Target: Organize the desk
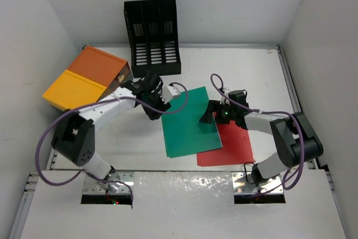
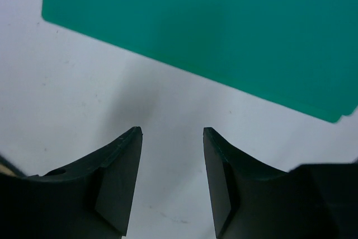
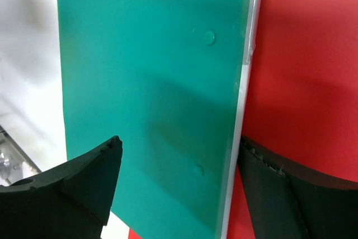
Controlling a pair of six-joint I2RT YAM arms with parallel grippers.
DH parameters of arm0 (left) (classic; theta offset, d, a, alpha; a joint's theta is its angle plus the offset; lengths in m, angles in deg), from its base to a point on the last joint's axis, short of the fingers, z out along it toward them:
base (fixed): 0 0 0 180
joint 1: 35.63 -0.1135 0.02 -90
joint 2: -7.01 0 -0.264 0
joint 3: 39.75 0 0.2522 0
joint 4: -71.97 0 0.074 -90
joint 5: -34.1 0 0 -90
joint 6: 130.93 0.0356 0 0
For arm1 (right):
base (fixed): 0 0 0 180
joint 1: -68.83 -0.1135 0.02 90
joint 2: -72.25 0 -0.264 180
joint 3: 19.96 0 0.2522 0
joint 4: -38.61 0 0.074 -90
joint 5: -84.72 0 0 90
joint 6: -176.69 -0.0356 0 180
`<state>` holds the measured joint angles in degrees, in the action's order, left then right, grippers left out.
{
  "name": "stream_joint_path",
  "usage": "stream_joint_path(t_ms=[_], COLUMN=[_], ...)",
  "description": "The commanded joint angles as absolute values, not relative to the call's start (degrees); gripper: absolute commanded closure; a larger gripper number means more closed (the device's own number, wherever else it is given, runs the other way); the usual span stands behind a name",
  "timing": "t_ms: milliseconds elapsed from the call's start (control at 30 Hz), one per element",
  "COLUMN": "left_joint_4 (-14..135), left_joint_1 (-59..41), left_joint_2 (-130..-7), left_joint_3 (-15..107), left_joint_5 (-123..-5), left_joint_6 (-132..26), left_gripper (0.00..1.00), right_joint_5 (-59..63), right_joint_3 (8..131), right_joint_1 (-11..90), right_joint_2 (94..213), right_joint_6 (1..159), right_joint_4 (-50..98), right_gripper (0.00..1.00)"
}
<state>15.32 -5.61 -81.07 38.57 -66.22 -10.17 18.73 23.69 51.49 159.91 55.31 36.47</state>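
The white desk point(image 1: 246, 71) holds a green folder point(image 1: 190, 121) lying partly over a red folder point(image 1: 232, 148). My left gripper point(image 1: 155, 111) is open and empty at the green folder's left edge. In the left wrist view it point(image 2: 172, 132) hovers over bare desk point(image 2: 72, 93), with the green folder point(image 2: 212, 32) just ahead. My right gripper point(image 1: 206, 116) is open over the green folder's right edge. In the right wrist view it point(image 3: 180, 144) straddles that edge: one finger point(image 3: 84, 186) over the green folder point(image 3: 145, 82), the other point(image 3: 291, 194) over the red folder point(image 3: 307, 65).
A black mesh file rack point(image 1: 152, 37) stands at the back against the wall. An orange-and-yellow drawer box point(image 1: 84, 79) sits at the back left, close to my left arm. White walls enclose the desk on three sides.
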Motion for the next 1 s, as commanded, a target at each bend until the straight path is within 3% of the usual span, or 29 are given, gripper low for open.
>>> stream_joint_path(t_ms=[0,367,667,800,833,967], left_joint_4=[21.81,31.84,36.41,38.00,38.09,37.91], left_joint_1=[-5.66,-5.57,-5.66,-5.83,-5.92,-6.53], left_joint_2=[-86.15,-97.14,-101.10,-101.45,-101.54,-101.89], left_joint_3=[35.90,32.47,30.62,29.91,30.00,30.53], left_joint_5=[-66.18,-71.45,-73.47,-74.35,-74.53,-74.97], left_joint_6=[-6.92,-5.96,-3.32,-3.05,-3.05,-3.14], left_gripper=[0.54,0.54,0.56,0.57,0.57,0.57], right_joint_5=[19.51,21.96,27.32,28.99,29.08,31.37], right_joint_3=[22.80,20.87,23.94,23.42,23.33,24.12], right_joint_1=[51.08,51.08,44.15,42.90,42.64,42.64], right_joint_2=[162.25,166.37,172.18,172.71,172.79,173.41], right_joint_6=[56.28,54.78,52.59,48.81,47.85,45.56], right_joint_4=[36.97,47.26,55.96,63.33,64.04,65.29], right_gripper=[0.20,0.23,0.39,0.53,0.61,0.78])
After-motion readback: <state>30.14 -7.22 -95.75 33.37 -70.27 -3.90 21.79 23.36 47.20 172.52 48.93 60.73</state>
